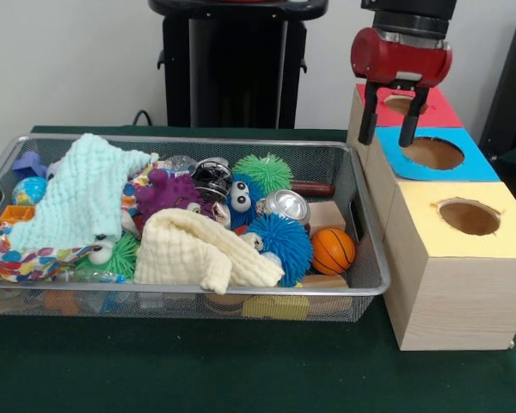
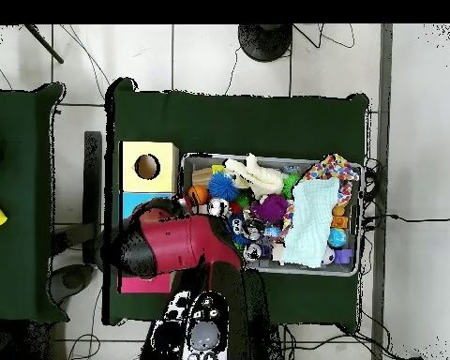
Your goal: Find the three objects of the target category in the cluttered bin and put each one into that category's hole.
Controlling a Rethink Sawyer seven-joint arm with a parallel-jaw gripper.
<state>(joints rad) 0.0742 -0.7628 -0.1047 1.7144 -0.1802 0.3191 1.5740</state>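
**Gripper hanging empty over the boxes, bottles buried in the bin**

You are looking at the gripper [image 1: 388, 127] hovering with its fingers apart and nothing between them, directly over the seam between the red-topped box [image 1: 408, 106] and the blue-topped box [image 1: 433, 154]. That is probably a release position, since the holes are lying just to the side of it.

The bin [image 1: 371, 258] is sitting down and to the gripper's side, just beside the row of boxes on the bench [image 1: 241, 370]. One clear bottle [image 1: 90, 275] seems to be lying at the bin's far end from the gripper, low against the near mesh wall, half under the patterned cloth [image 1: 21, 254]. You cannot pick out the other two with any confidence; the mint towel [image 1: 73, 194] and the cream towel [image 1: 198, 249] are covering much of the pile and are likely hiding them.

Open room is sitting above the clutter only. The bin's rim nearest the gripper is crowding the boxes, so you are judging a lift-over, not a sideways slide. The yellow-topped box [image 1: 464, 219] is standing clear of the gripper, toward the camera.
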